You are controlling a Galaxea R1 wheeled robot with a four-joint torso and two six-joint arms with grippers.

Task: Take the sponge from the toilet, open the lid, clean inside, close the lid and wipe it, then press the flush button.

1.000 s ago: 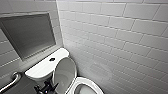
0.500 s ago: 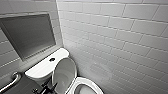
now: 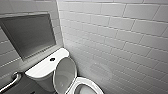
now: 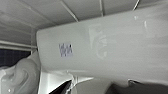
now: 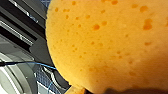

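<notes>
Small bright orange porous sponge [image 5: 107, 42] close before the right wrist camera, clear of the toilet, judged pinched in the right gripper. White glossy ceramic toilet [image 3: 42, 71] ahead and below in the head view. Oval white lid [image 3: 64, 75] already raised, leaning back toward the tank [image 4: 112, 50]. Open bowl [image 3: 86, 86] just in front of the lid. Small round dark flush button [image 3: 52, 59] mid tank top. Left wrist camera near the tank's side; left gripper's state impossible to tell. Right arm, as sponge carrier, judged the one for the bowl.
</notes>
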